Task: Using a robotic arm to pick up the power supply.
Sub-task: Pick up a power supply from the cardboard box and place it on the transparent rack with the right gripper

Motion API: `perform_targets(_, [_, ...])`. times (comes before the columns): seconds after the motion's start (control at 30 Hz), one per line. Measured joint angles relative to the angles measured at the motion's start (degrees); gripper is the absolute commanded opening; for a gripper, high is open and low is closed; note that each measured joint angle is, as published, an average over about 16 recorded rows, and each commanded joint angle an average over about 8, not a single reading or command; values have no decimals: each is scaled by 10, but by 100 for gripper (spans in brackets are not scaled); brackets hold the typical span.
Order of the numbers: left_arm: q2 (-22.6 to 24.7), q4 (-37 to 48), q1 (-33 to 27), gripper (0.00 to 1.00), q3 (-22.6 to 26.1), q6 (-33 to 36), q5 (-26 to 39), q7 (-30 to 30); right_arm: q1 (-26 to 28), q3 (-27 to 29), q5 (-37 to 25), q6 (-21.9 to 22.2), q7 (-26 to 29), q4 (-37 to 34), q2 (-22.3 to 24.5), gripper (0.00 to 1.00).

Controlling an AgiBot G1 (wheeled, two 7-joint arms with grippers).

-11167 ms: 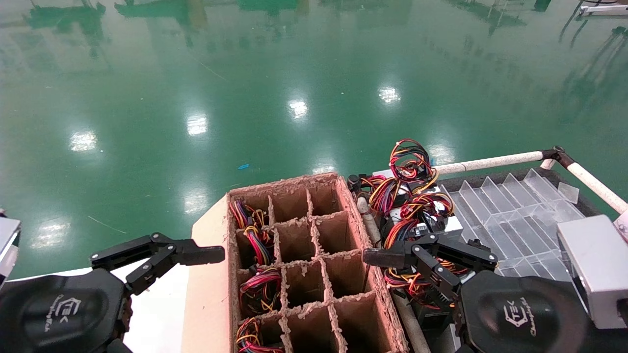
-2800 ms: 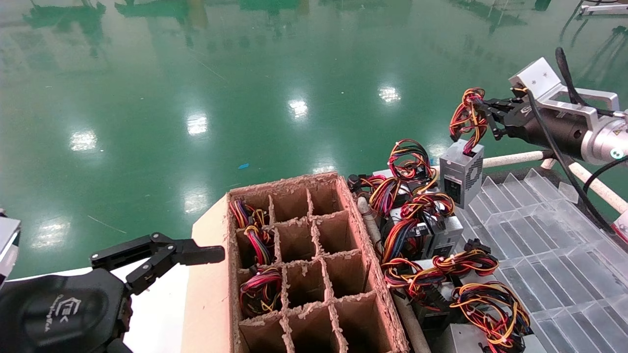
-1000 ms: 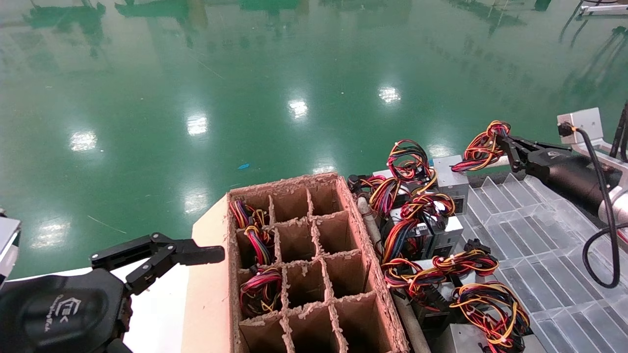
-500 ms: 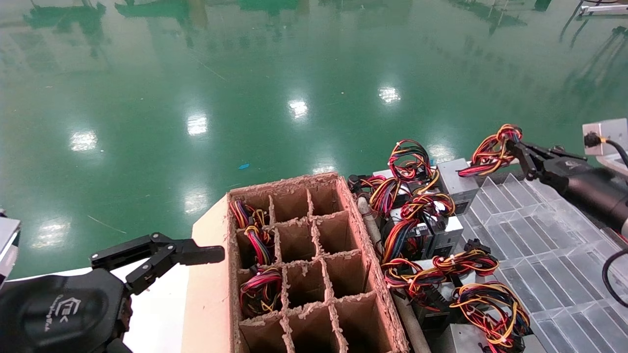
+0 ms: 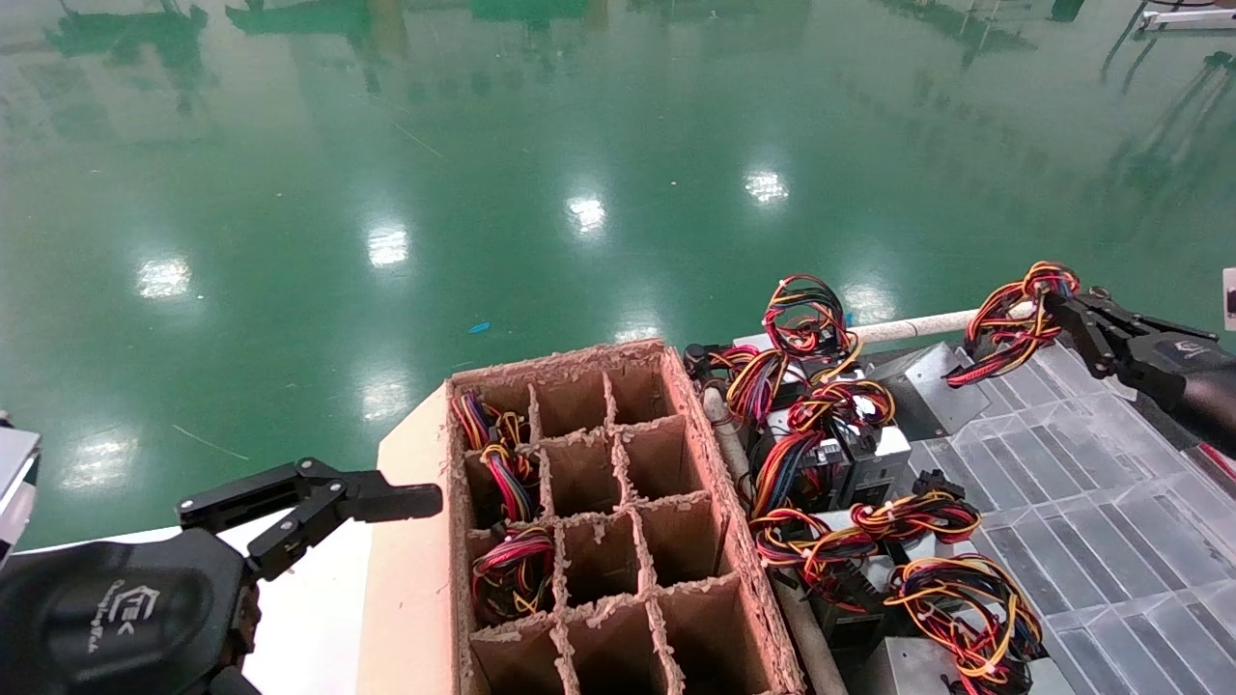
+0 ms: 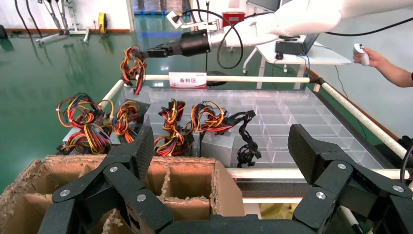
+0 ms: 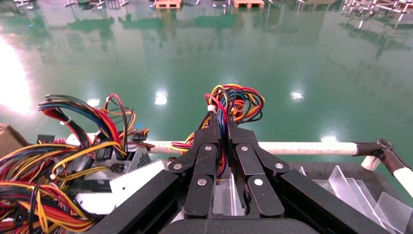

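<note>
Right gripper (image 5: 1060, 301) clamped on power supply (image 5: 922, 388) wires

Overhead head view; two wrist close-ups

Bright, even overhead light; white glare spots dot the glossy green floor (image 5: 579, 145), which mirrors distant shapes. Shadows are soft, and focus is sharp throughout.

Your divided carton (image 5: 618, 521) sits centre, wire bundles (image 5: 507, 569) in its left column. Right of it, power supplies (image 5: 850, 463) crowd the clear tray (image 5: 1081, 521). The right gripper (image 5: 1062, 309) holds one wire loop (image 5: 1014, 323) at the tray's far edge; the left gripper (image 5: 319, 507) waits left of the carton.
</note>
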Motion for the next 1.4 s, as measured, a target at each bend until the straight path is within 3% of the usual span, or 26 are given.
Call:
perform_targets(0.8, [0, 0, 0, 100, 0, 0, 0, 0, 80, 1, 1, 116, 13, 8, -101, 0])
perform_targets(1.4, [0, 0, 0, 100, 0, 0, 0, 0, 82, -18, -26, 122, 19, 5, -135, 0])
